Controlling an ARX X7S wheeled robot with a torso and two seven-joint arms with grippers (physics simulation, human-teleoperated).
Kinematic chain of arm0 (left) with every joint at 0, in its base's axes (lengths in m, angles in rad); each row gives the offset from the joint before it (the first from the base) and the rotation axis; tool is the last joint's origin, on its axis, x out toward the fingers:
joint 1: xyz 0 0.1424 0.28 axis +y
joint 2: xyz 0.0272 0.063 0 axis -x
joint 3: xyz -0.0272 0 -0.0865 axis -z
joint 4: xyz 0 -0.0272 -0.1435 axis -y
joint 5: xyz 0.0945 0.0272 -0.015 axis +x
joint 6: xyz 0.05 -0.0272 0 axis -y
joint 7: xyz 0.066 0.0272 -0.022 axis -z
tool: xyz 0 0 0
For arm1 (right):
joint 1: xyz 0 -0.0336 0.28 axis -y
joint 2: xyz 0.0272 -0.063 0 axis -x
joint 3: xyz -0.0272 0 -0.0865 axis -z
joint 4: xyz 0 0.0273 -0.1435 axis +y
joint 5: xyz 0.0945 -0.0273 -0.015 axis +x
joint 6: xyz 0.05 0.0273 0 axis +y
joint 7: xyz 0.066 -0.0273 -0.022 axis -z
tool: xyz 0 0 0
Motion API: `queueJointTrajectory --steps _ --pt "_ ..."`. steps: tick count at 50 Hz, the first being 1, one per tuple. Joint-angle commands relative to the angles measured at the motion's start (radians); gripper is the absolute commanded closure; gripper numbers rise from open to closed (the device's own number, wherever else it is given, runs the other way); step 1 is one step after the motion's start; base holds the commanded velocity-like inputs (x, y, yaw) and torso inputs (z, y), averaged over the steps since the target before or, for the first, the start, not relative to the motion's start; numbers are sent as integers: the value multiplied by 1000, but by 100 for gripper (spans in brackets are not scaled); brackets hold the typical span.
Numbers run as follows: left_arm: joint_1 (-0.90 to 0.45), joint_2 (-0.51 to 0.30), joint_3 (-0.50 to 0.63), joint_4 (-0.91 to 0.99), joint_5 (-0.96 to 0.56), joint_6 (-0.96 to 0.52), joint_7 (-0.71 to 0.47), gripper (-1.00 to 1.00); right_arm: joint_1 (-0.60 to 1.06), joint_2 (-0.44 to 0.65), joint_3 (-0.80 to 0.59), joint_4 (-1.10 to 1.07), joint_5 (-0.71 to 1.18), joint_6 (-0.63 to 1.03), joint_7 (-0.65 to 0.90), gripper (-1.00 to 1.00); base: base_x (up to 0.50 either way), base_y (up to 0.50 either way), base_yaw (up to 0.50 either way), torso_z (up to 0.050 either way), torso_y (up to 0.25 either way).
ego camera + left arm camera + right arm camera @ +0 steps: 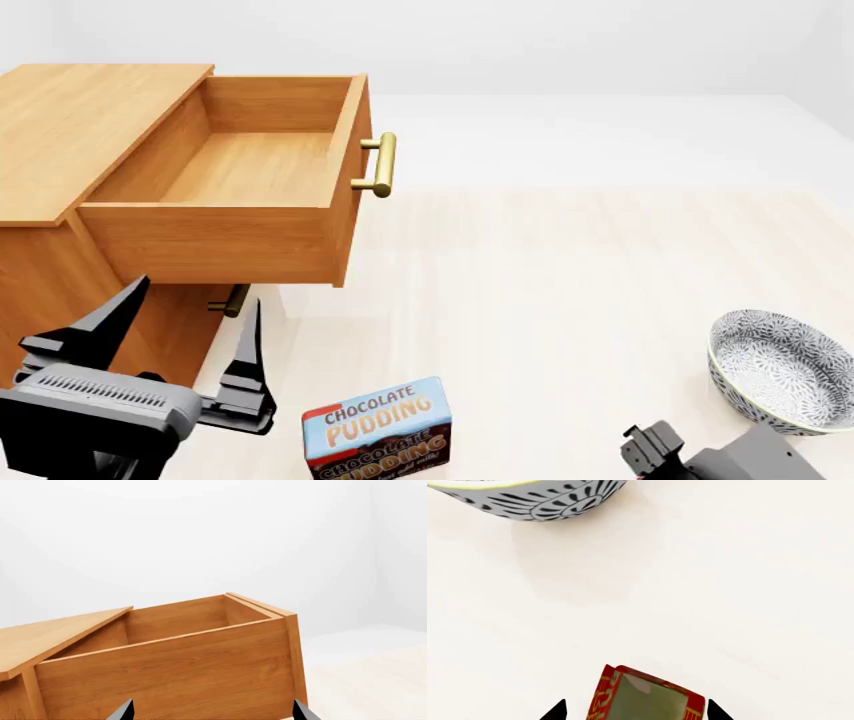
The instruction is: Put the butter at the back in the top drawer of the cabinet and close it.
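Butter (644,697) was seen only in the right wrist view, a small red carton with a plain, dark olive-brown face, lying on the pale floor (707,590) between the tips of the right gripper (637,711). The jaws were spread either side of it; contact could not be made out, so no grasp was judged made. The carton sat skewed to the jaws, so closing on its corners might twist it or squeeze it out. A patterned black-and-white bowl (534,502) stood well apart beyond it.

The top drawer (240,170) was noted pulled fully out of the cabinet (80,120), a smooth orange-brown wooden box with a brass bar handle (383,165), nothing seen inside. The left gripper (187,345) hung beside the cabinet's lower front, fingers apart, holding nothing. A carry might clip the drawer's front wall. A blue chocolate pudding box (376,428) stood nearby, a possible mix-up.
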Motion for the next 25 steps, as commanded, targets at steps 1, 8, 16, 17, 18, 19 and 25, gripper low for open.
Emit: queueJointTrajectory --steps 1,8,16,17,18,19,25 --pt "5 3 -4 -4 -2 -1 0 -100 1 5 -5 43 -2 -21 -19 -100 0 0 0 0 0" --pt "7 3 -7 -5 -5 -2 2 -100 -1 4 -10 39 3 -29 -21 100 0 0 0 0 0" --pt "8 -3 -9 0 -4 -3 4 -100 -4 7 -14 29 12 -29 -12 100 1 0 0 0 0" --pt "8 -4 -10 1 -4 -3 4 -100 -5 8 -14 27 13 -28 -10 100 0 0 0 0 0" --pt "8 -5 -10 2 -3 -3 4 -100 -5 8 -14 24 16 -28 -7 100 0 0 0 0 0" --pt "8 -6 -11 2 -3 -4 4 -100 -6 9 -15 21 17 -27 -5 100 0 0 0 0 0" --pt "10 -10 -12 7 -2 -4 4 -100 -8 12 -18 -2 28 -21 6 100 0 0 0 0 0"
